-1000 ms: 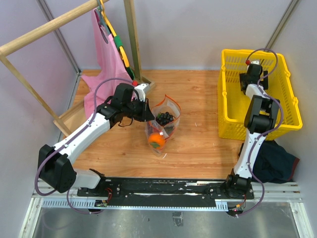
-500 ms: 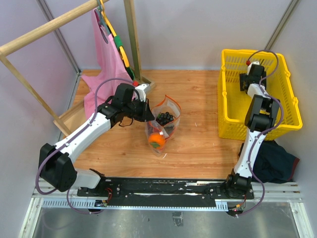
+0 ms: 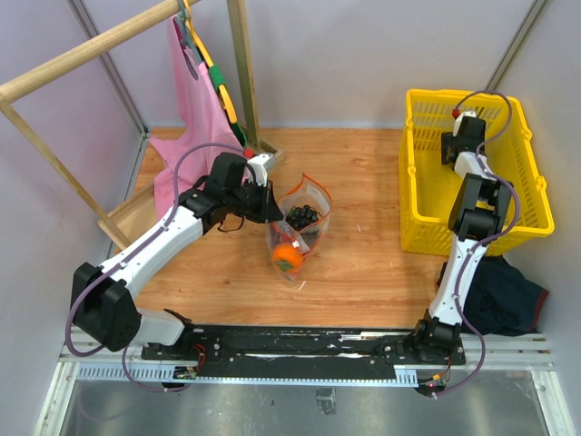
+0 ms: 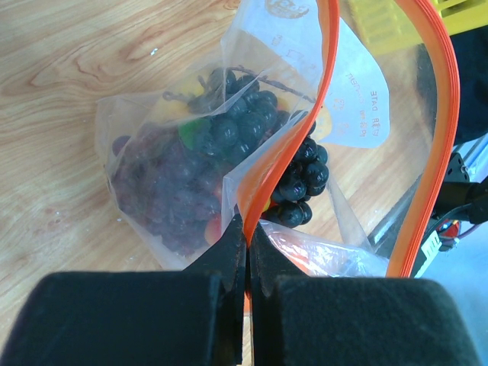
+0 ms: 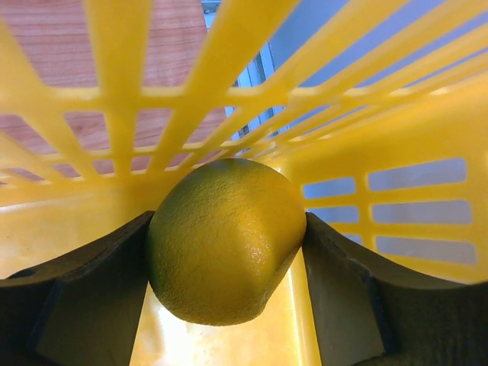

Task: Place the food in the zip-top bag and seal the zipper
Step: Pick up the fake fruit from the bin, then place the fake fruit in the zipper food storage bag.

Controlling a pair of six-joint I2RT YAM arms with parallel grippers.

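The clear zip-top bag (image 3: 300, 221) stands open in the middle of the table. It holds the dark purple grape bunch (image 3: 304, 216) and the orange persimmon (image 3: 287, 255). My left gripper (image 3: 275, 211) is shut on the bag's orange-red zipper strip (image 4: 263, 179) at the near lip; in the left wrist view (image 4: 248, 238) the grapes (image 4: 236, 130) lie just beyond it. My right gripper (image 3: 457, 145) is down inside the yellow basket (image 3: 526, 195), shut on the yellow-green lime (image 5: 225, 240). The watermelon slice and the mango cannot be made out.
A wooden rack (image 3: 238, 64) with a pink cloth (image 3: 186, 118) stands at the back left, close behind my left arm. A dark cloth (image 3: 504, 295) lies at the right near my right arm's base. The basket's slatted wall (image 5: 114, 99) surrounds the right gripper.
My right wrist has shifted slightly inside the basket. My left gripper and the bag have not moved.
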